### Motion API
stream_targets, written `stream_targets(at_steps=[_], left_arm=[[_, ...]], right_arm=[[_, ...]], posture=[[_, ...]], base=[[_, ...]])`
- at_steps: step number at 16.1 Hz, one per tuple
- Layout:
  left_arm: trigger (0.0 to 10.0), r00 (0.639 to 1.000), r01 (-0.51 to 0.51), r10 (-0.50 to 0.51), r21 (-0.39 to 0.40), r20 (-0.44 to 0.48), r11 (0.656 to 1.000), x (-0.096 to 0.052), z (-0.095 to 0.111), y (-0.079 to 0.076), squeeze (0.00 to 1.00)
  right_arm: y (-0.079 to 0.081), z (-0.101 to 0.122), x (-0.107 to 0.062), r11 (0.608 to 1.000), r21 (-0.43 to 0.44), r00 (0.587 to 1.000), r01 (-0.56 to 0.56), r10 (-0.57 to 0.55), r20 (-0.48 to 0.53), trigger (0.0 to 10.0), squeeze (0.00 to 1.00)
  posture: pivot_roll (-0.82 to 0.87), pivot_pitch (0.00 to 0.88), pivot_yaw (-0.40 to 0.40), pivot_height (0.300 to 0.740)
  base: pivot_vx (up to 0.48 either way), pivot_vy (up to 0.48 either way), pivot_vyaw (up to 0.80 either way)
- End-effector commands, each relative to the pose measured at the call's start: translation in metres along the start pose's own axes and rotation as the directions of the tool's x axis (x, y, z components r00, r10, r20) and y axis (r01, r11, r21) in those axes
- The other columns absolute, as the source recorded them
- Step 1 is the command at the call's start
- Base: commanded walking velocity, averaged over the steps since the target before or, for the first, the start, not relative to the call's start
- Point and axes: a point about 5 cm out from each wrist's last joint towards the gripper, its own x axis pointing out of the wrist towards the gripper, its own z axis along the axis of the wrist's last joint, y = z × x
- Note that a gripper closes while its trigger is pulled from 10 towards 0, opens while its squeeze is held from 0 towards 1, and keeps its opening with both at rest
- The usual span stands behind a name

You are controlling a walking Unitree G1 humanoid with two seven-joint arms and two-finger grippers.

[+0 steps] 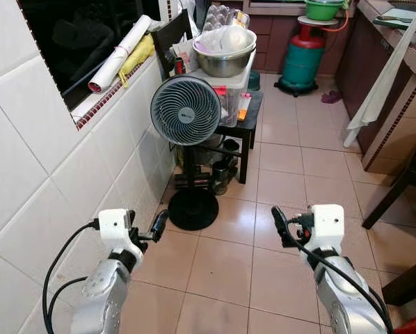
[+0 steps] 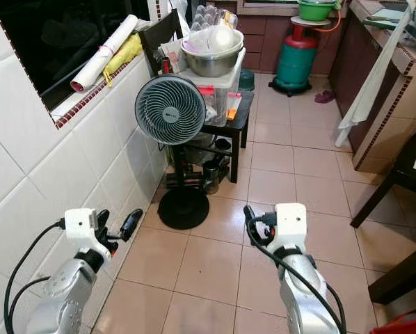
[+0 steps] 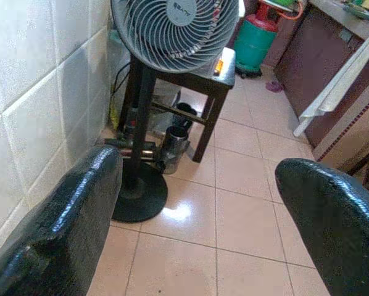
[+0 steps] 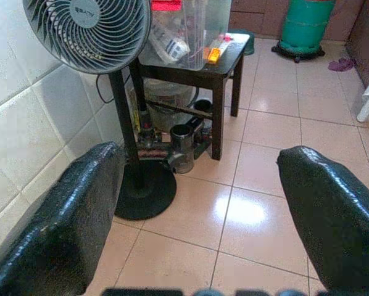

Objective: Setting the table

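Both arms are raised in front of me over the tiled floor. My left gripper (image 1: 156,225) is open beside the white tiled wall, and the left wrist view shows nothing between its black fingers (image 3: 67,216). My right gripper (image 1: 280,225) is also open and holds nothing, its fingers (image 4: 332,216) spread wide above the floor. Ahead, a steel bowl (image 1: 224,57) holding white dishes sits on a clear plastic box on a black stool (image 1: 244,126). Both grippers are well short of it.
A grey standing fan (image 1: 186,110) with a round black base (image 1: 193,209) stands in front of the stool. The tiled wall (image 1: 55,160) is close on my left. A green gas cylinder (image 1: 303,59) stands at the back. On the right are a counter with a white cloth (image 1: 378,87) and dark furniture legs (image 1: 394,198).
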Motion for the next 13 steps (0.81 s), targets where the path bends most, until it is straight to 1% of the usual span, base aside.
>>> stream_targets(at_steps=[1,4,8,12,13], left_arm=[[10.0,0.999,0.027,-0.027,0.014,0.038,1.000,0.002,0.010,-0.002,0.00],[10.0,0.996,0.073,-0.072,-0.013,0.043,0.997,0.008,0.017,-0.006,0.00],[10.0,0.995,0.081,-0.080,-0.011,0.053,0.997,0.012,0.020,-0.006,0.00],[10.0,0.994,0.100,-0.099,-0.025,0.046,0.995,0.012,0.017,-0.011,0.00],[10.0,0.994,0.103,-0.101,-0.023,0.045,0.994,0.012,0.016,-0.011,0.00]], right_arm=[[-0.002,0.002,-0.002,1.000,-0.005,1.000,0.010,-0.010,0.003,10.0,0.00],[0.000,-0.002,-0.005,1.000,0.013,1.000,0.022,-0.022,-0.003,10.0,0.00],[0.002,-0.001,-0.006,1.000,0.011,1.000,0.021,-0.021,0.000,10.0,0.00],[0.004,-0.001,-0.007,1.000,0.005,1.000,0.009,-0.009,0.005,10.0,0.00],[0.005,0.000,-0.007,1.000,0.005,1.000,0.004,-0.004,0.009,10.0,0.00]], posture=[[-0.08,0.000,0.044,0.740],[-0.09,0.000,0.053,0.740],[-0.10,0.000,0.055,0.740],[-0.10,0.000,0.051,0.740],[-0.10,0.000,0.050,0.740]], base=[[0.000,0.000,-0.80],[0.000,0.000,-0.80],[0.000,0.000,-0.79],[0.000,0.000,-0.78],[0.262,0.000,-0.77]])
